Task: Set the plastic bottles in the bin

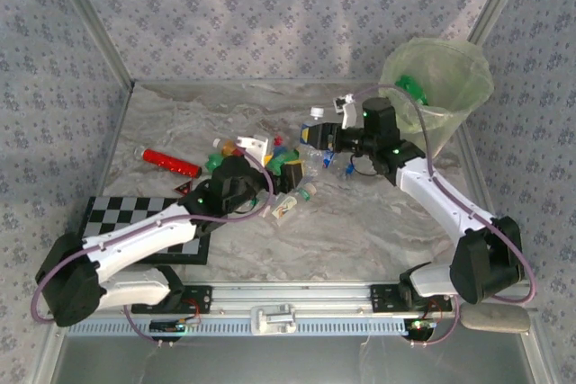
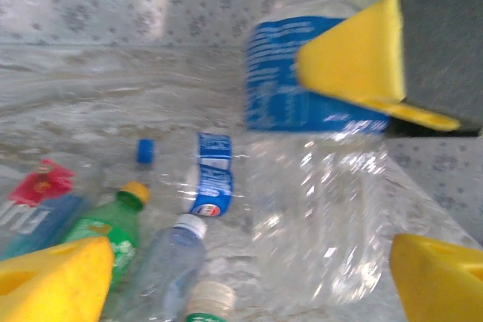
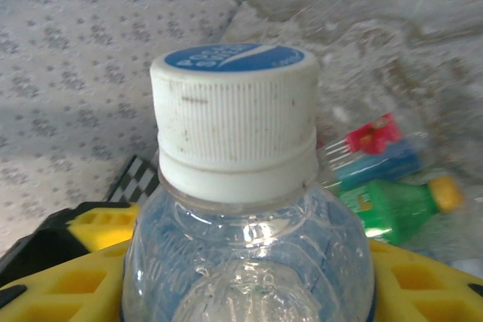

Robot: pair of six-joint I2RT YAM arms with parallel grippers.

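The right fingers [image 3: 90, 277] grip the bottle [image 3: 241, 246]. The left fingers [image 2: 53, 277] are open. Best to hold tight, lift it over the bin [image 1: 463, 96], then drop.

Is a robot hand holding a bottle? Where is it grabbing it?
The right gripper holds the clear bottle, its fingers on the blue label, below the white cap. The left gripper is open.

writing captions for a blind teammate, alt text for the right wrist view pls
A clear bottle with a white ribbed, blue-topped cap sits close up in the right gripper, yellow fingers either side. Behind it on the marble table lie a green bottle and a red-and-blue labelled bottle; a checkerboard corner shows left.
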